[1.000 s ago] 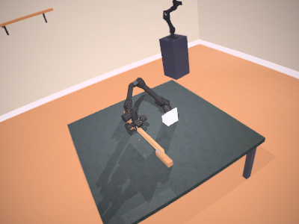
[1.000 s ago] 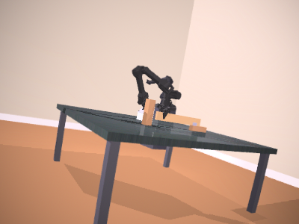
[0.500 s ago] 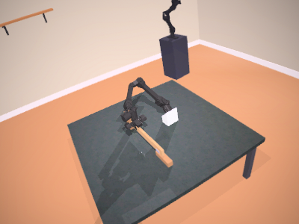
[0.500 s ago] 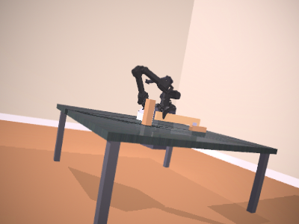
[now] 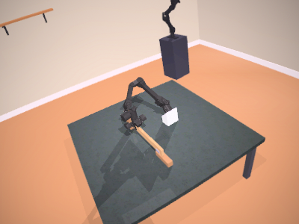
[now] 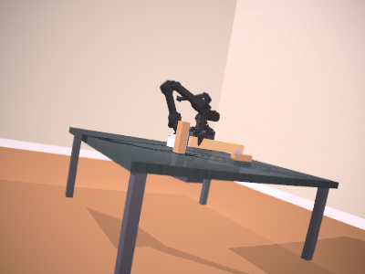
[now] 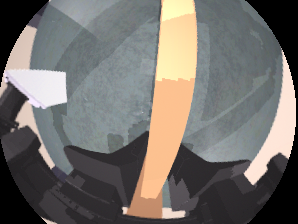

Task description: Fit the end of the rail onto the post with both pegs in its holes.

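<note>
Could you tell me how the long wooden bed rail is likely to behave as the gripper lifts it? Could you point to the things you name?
The bed rail [image 5: 149,139] [image 6: 216,144] [image 7: 175,60] looks stiff, being one straight solid bar. Held near one end by the gripper [image 5: 135,127] [image 6: 200,142] [image 7: 162,150], it may pivot in the fingers. Its flat sides should make rolling unlikely.

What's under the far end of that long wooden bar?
The far end of the rail sits over the low footboard block; whatever it covers is hidden.
</note>
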Controlling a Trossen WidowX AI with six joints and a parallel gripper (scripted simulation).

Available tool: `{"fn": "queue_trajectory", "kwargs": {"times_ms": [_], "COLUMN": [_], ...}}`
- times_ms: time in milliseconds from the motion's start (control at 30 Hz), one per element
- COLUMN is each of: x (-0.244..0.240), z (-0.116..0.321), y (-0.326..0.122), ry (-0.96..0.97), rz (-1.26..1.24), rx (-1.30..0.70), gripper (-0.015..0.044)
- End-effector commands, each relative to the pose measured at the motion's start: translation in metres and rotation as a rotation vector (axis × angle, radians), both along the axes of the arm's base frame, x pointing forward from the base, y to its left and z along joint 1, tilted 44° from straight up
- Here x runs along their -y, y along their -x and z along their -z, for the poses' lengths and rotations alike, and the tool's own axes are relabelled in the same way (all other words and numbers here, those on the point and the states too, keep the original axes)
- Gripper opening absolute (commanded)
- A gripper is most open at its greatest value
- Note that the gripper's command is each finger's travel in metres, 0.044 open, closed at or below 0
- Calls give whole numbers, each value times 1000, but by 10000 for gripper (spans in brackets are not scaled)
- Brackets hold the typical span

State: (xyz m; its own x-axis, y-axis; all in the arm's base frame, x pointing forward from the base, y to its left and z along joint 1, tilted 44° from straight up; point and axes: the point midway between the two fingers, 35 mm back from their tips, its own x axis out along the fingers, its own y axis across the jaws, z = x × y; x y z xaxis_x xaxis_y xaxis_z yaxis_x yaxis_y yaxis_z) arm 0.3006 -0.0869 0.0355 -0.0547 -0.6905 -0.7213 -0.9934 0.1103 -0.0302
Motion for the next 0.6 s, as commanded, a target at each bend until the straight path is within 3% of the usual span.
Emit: {"fn": "queue_trajectory", "kwargs": {"times_ms": [0,567], "x": [1,4], "z": [-4,-8], "y": [-1,0], "ry": [2,2], "rz": [-6,-6], "rx": [6,6], "gripper": [0,0]}}
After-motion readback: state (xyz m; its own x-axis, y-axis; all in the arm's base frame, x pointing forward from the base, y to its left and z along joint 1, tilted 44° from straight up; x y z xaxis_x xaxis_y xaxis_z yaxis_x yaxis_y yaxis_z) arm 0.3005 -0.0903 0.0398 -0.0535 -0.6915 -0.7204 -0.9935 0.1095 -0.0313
